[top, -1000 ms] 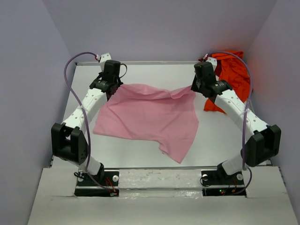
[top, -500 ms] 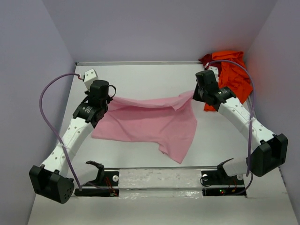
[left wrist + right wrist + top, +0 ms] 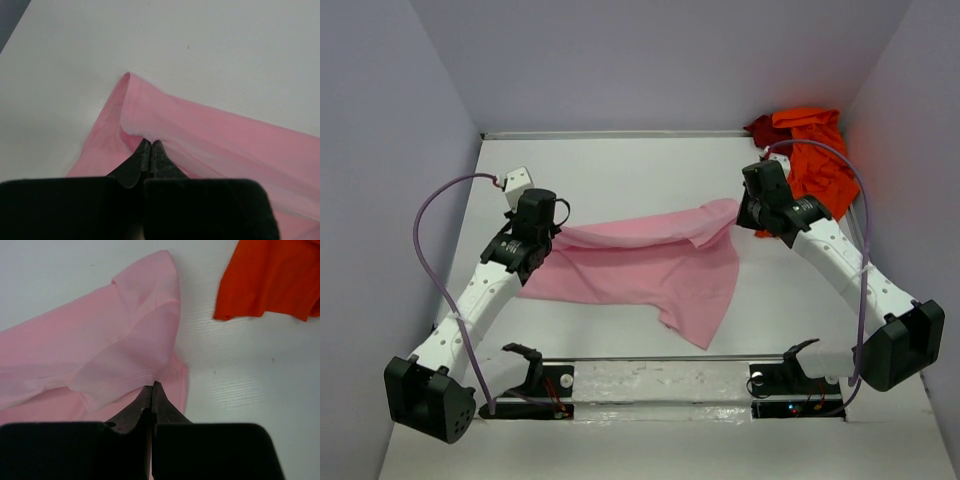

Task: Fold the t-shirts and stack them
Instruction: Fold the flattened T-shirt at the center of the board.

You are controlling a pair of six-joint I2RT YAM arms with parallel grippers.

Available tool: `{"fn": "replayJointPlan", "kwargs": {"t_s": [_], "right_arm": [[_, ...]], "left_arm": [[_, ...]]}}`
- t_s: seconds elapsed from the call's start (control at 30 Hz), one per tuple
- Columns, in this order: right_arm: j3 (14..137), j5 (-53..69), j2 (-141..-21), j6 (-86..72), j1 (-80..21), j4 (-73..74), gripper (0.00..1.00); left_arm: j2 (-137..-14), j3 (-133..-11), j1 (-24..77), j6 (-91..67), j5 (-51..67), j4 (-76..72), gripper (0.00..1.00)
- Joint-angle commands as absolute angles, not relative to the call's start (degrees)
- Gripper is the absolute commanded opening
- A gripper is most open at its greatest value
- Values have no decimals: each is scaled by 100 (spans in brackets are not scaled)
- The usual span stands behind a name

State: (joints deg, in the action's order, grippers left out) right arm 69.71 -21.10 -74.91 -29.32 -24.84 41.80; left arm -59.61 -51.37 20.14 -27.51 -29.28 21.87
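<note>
**Mid-fold, far edge pinched at both corners**

The light pink t-shirt (image 3: 650,270) lies across the middle of the table (image 3: 620,165). Its far edge is raised and doubled toward the near side. The left gripper (image 3: 151,146) has its jaws pressed together on a thin pinch of that edge at the shirt's left corner. The right gripper (image 3: 152,388) is clamped the same way on the right corner, where a small flap of cloth curls over.

Between the two, the held edge sags a little, which suggests the cloth is light and limp, with no stiffness of its own. It will likely drape, wrinkle and slide over itself. The fold probably needs both corners carried level and at an even pace, with the edge taut enough to land straight. The seamed hem and corners look like the best places to hold, since a thin pinch there should not slip.

The bright orange-red t-shirt (image 3: 817,160) sits crumpled in the far right corner, near the right gripper. The dark red t-shirt (image 3: 760,128) peeks out from behind it. Neither is folded yet.
</note>
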Motion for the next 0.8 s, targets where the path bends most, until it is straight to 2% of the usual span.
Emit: {"fn": "replayJointPlan", "kwargs": {"t_s": [0.0, 0.17, 0.4, 0.77], "right_arm": [[7470, -2092, -7444, -2620, -2522, 3615, 0], [8383, -2013, -8013, -2268, -2522, 2954, 0], [9946, -2266, -9305, -1872, -2522, 2646, 0], [10415, -2636, -10089, -2162, -1873, 2531, 0]], "left_arm": [[-6300, -5964, 2013, -2619, -3278, 1749, 0], [-7082, -7423, 2013, -2251, -3445, 1635, 0], [-8277, -8594, 1925, -2162, -3507, 1424, 0], [-8754, -8297, 1117, -2347, -3384, 1081, 0]]}}
